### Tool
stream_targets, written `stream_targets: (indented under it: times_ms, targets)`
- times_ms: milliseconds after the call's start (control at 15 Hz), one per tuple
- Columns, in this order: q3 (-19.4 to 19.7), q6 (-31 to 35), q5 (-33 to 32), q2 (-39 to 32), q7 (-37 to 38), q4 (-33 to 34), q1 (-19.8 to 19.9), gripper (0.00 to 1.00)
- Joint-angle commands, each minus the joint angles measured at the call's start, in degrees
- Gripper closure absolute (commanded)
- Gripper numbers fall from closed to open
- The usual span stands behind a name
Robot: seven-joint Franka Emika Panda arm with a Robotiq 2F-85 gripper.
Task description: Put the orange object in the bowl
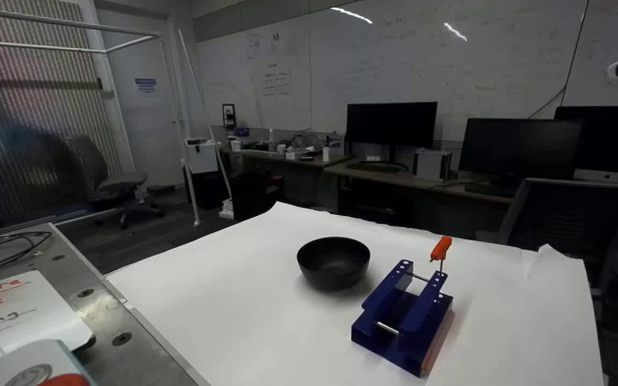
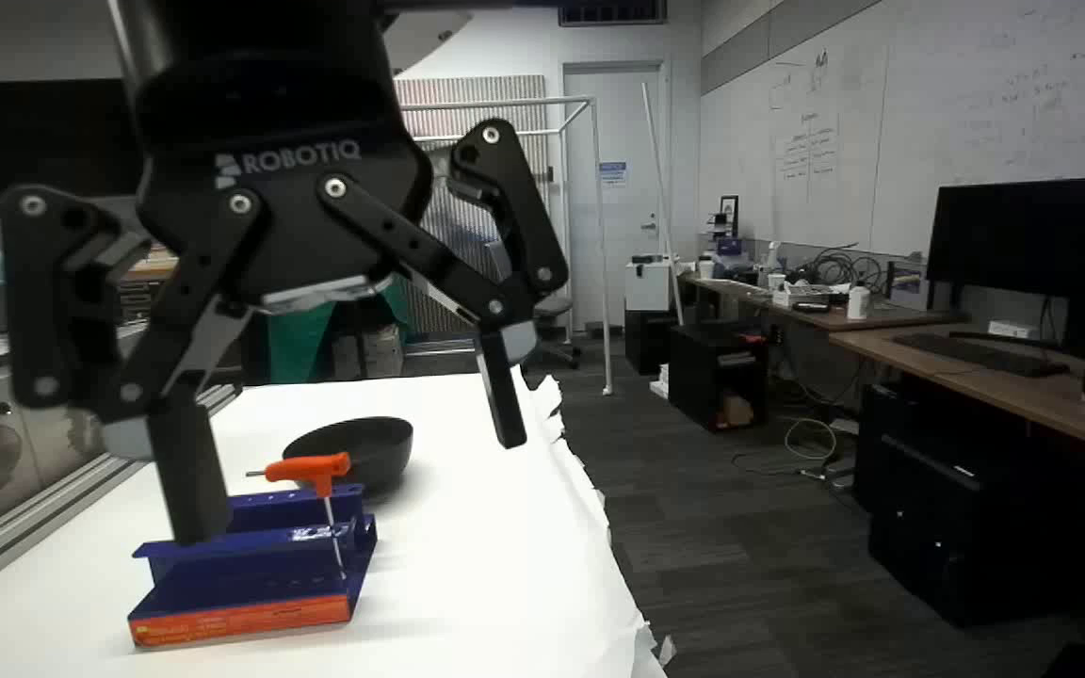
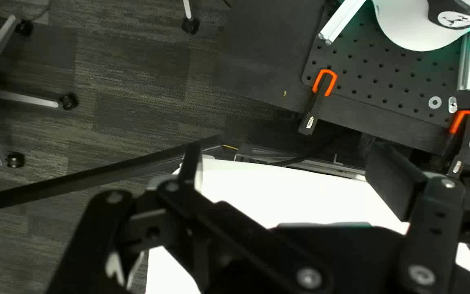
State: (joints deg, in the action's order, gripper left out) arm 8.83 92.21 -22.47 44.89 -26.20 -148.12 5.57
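Note:
The orange object (image 1: 441, 248) is a small T-handled tool with a thin metal shaft. It stands upright in a hole of the blue rack (image 1: 421, 316), and also shows in an exterior view (image 2: 307, 467). The black bowl (image 1: 333, 279) stands upright beside the rack, with nothing visible in it; it also shows in an exterior view (image 2: 390, 447). My gripper (image 2: 354, 485) is wide open and empty, nearer that camera than the rack, so its fingers overlap rack and bowl in the picture. In the wrist view my gripper (image 3: 293, 168) shows nothing between its fingers; bowl and orange object are out of view.
White paper (image 1: 223, 300) covers the table. A metal ledge (image 1: 121, 338) with a small whiteboard (image 1: 14, 316) runs along a side. An orange strip (image 2: 241, 619) lines the rack's side. Orange clips (image 3: 324, 81) sit on a black perforated plate (image 3: 365, 73) in the wrist view.

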Motion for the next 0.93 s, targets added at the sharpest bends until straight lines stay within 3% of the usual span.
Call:
stream_targets:
  times_ms: [0, 867]
  targets:
    - [1.19, -0.47, -0.67, 0.17, 0.83, 0.36, -1.61, 0.00]
    - [1.47, -0.64, -0.48, -0.09, 1.40, 0.07, -2.40, 0.00]
